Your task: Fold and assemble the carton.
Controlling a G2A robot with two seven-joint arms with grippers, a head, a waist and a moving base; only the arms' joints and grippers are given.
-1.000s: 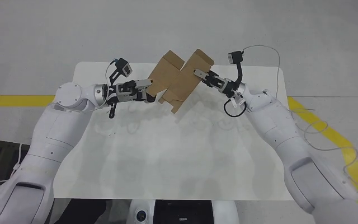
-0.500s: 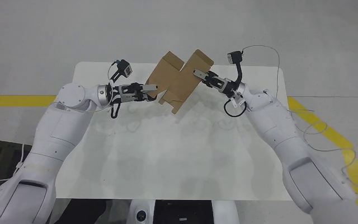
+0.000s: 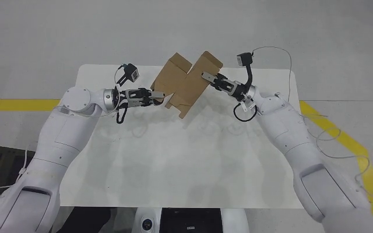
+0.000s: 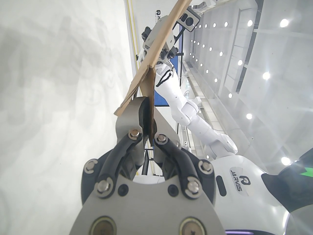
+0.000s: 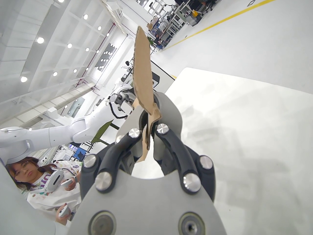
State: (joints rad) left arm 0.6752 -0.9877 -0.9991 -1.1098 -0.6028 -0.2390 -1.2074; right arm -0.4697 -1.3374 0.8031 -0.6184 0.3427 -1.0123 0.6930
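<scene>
Top view: flattened brown carton (image 3: 186,84) sits over the counter (image 3: 175,169) toward its 12 o'clock edge, held between both arms. Left end effector (image 3: 160,97) grips the carton's edge at about 8 o'clock. Right end effector (image 3: 205,76) grips it at about 3 o'clock. The carton's lowest corner, at 6 o'clock, hangs clear of the counter.

Left wrist view: left end effector (image 4: 146,113) is narrow, its 2 fingers (image 4: 127,121) pinched on a cardboard flap. The rest of the carton (image 4: 168,23) runs away edge-on toward the other arm.

Right wrist view: right end effector (image 5: 149,118) is also narrow, clamped on a corrugated edge of the carton (image 5: 142,74), which stands up thin and edge-on beyond the fingers.
</scene>
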